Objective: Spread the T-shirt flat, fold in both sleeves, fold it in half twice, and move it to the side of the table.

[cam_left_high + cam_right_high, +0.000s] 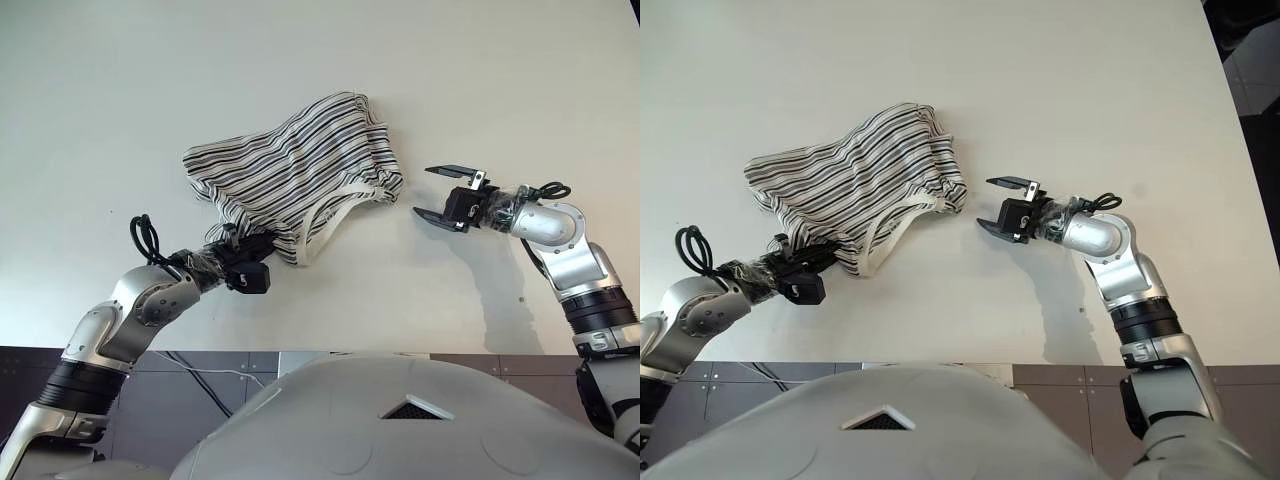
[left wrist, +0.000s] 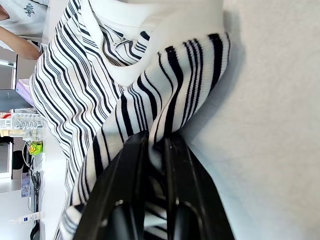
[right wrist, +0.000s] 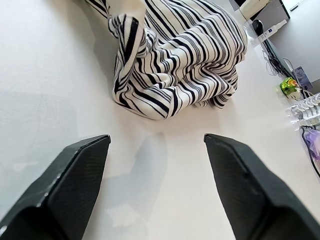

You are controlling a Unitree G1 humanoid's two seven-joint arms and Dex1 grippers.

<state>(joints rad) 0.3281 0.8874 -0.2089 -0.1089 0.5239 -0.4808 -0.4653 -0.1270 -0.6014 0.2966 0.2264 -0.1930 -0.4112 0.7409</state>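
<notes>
A black-and-white striped T-shirt (image 1: 295,165) lies crumpled in a heap on the white table (image 1: 120,90), its white-trimmed collar toward the near side. My left gripper (image 1: 236,247) is shut on the shirt's near edge beside the collar; in the left wrist view the striped cloth (image 2: 150,100) is pinched between the black fingers (image 2: 131,190). My right gripper (image 1: 432,192) hovers open just right of the heap, a short gap from it. From the right wrist, the bunched T-shirt (image 3: 175,65) lies ahead of the spread fingertips (image 3: 80,170).
Bare white table (image 1: 1110,90) surrounds the shirt on all sides, with wide room at the far side and to the right. The table's near edge (image 1: 400,352) runs just past my arms. Bottles and clutter (image 3: 300,95) stand beyond the table.
</notes>
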